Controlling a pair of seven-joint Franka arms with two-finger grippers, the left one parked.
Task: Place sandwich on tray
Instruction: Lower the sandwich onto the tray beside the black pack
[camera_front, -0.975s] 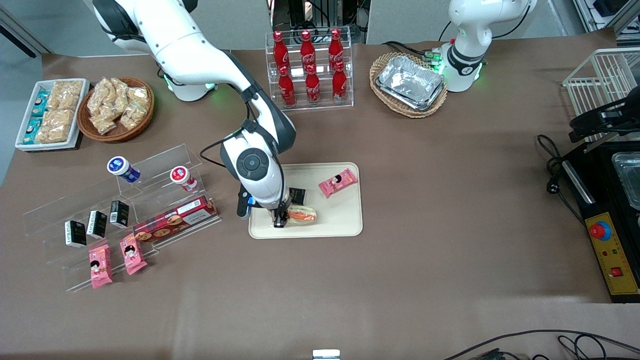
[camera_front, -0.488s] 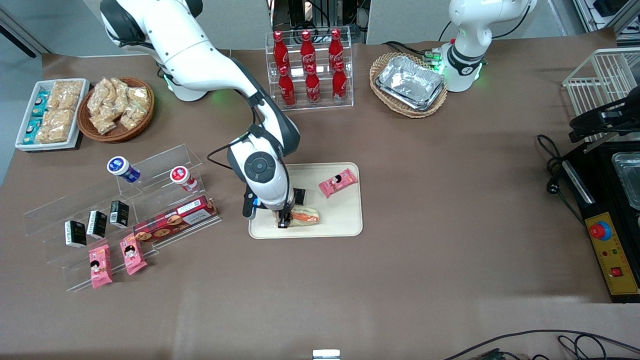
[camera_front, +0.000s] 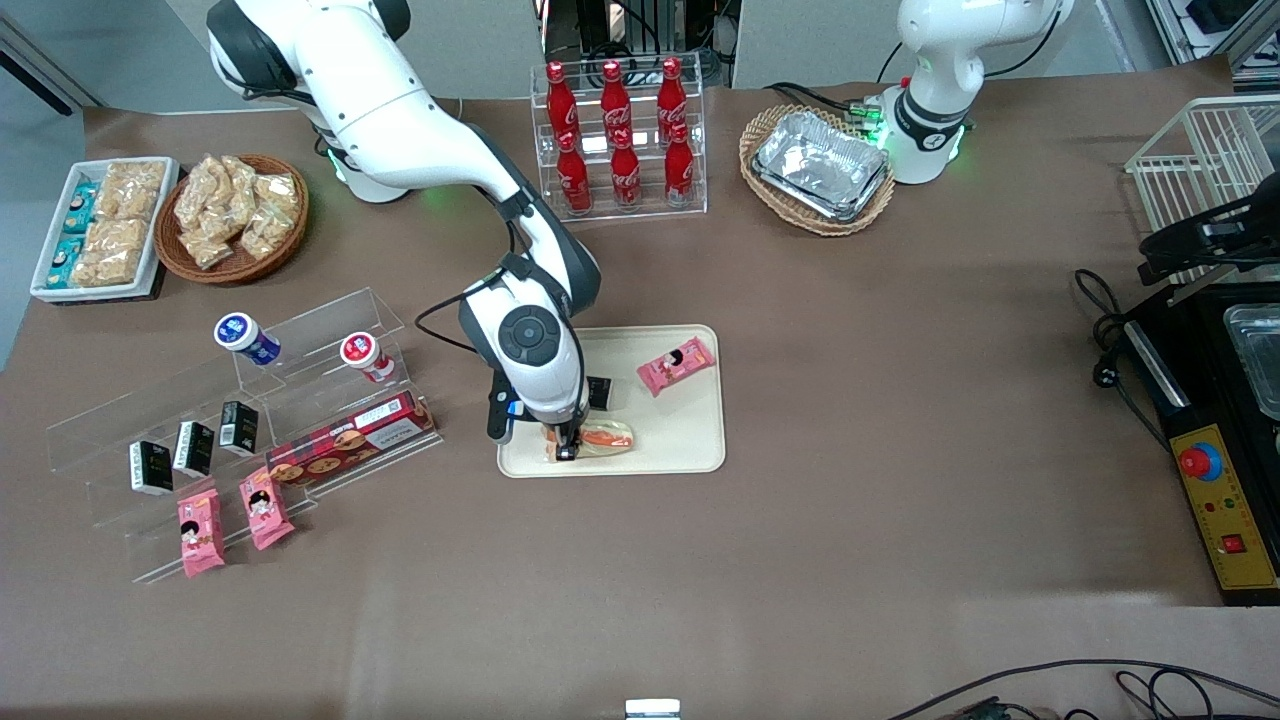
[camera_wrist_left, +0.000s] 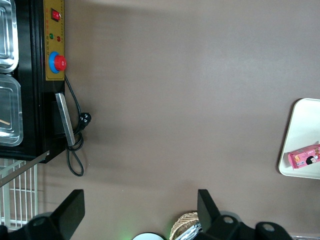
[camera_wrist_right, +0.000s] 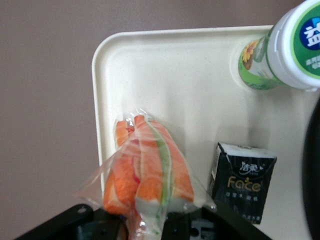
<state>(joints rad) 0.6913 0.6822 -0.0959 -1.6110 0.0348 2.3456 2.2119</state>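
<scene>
Front view: the tray (camera_front: 690, 430) lies flat on the brown counter (camera_front: 900, 400), nearer the camera than the clear rack of red bottles (camera_front: 618, 135). The sandwich (camera_front: 605, 437) is held just above the tray, close to the tray edge nearest the camera and toward the working arm's end of it. The pincer (camera_front: 562, 446) stands over the sandwich's end at that same side of the tray, its tips down on the wrapper; how wide the tips stand cannot be made out here. On the tray are a small black carton (camera_front: 600, 391), just beside the arm's wrist, and a pink snack packet (camera_front: 677, 364) farther from the camera than the sandwich.

Left wrist view: one rounded corner of the tray (camera_wrist_left: 300, 127) shows with the pink snack packet (camera_wrist_left: 304, 157) lying on it, well apart from a black control box (camera_wrist_left: 47, 75) with a red button.

Right wrist view: the sandwich (camera_wrist_right: 147, 177) hangs from the fingers over the tray (camera_wrist_right: 165, 75) near a rounded corner, orange and green filling under clear wrap. Its near end sits between the pincer's (camera_wrist_right: 137, 226) dark fingers (camera_wrist_right: 95, 225), which close on the wrapper. The black carton (camera_wrist_right: 242, 181) stands beside the sandwich, apart from it, and a green-and-white bottle (camera_wrist_right: 280, 52) stands on the tray near the carton.
</scene>
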